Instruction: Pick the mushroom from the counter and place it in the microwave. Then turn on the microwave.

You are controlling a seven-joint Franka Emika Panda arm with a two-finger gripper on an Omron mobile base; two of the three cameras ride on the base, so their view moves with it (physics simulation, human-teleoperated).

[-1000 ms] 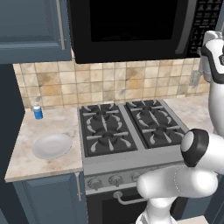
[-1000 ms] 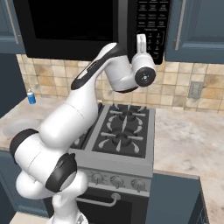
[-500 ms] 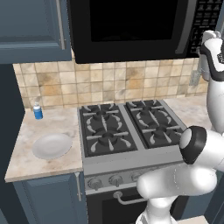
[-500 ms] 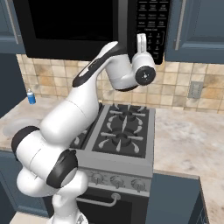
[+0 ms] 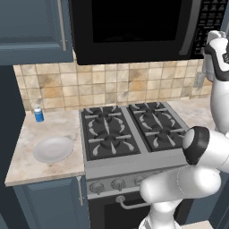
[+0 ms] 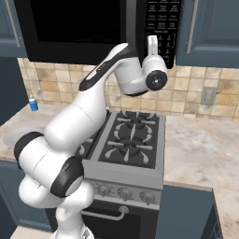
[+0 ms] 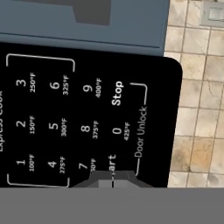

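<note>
Black microwave (image 5: 134,27), beige-pink marbled counter (image 5: 27,161).

Well below the gripper I see a black gas stove (image 5: 129,130) with four grated burners and a row of knobs (image 6: 125,193) along its front. Far off to the gripper's left, low down, a white plate (image 5: 53,149) lies flat, and a small blue bottle (image 5: 39,114) stands upright behind it. Beige wall tiles (image 7: 199,109) run just beside the gripper, carrying an outlet (image 6: 207,95).
</note>
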